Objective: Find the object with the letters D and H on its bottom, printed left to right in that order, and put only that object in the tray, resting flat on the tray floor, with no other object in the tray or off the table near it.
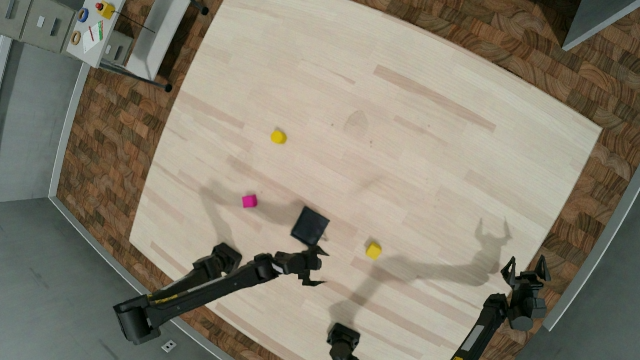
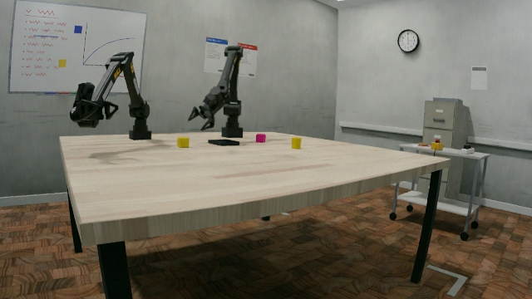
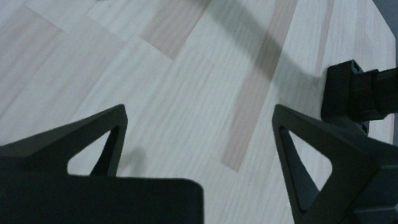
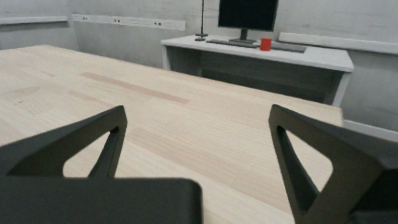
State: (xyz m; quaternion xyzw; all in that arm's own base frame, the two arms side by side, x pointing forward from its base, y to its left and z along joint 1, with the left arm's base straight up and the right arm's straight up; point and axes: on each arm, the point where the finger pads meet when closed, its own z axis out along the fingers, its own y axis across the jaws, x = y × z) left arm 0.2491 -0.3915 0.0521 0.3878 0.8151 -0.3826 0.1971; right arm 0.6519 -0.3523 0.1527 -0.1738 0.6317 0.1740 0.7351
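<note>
A dark square tray [image 1: 309, 226] [image 2: 224, 142] lies on the table with nothing visible in it. A magenta block [image 1: 249, 201] [image 2: 260, 138] stands to its left in the top view. One yellow block [image 1: 373, 251] [image 2: 183, 142] stands to its right. Another yellow object [image 1: 278, 137] [image 2: 296, 143], rounder from above, stands farther from the arms. Their bottoms and any letters are hidden. My left gripper [image 1: 325, 269] [image 2: 197, 124] [image 3: 199, 112] is open and empty, above the table beside the tray. My right gripper [image 1: 527, 260] [image 2: 96, 111] [image 4: 197, 112] is open and empty near a table edge, away from the objects.
The right arm's base [image 1: 343, 340] [image 3: 345, 92] stands at the table edge. The left arm's base [image 1: 226, 257] stands near the magenta block. A desk [image 4: 260, 52] with a monitor stands beyond the table. A trolley [image 2: 440, 203] stands off the table.
</note>
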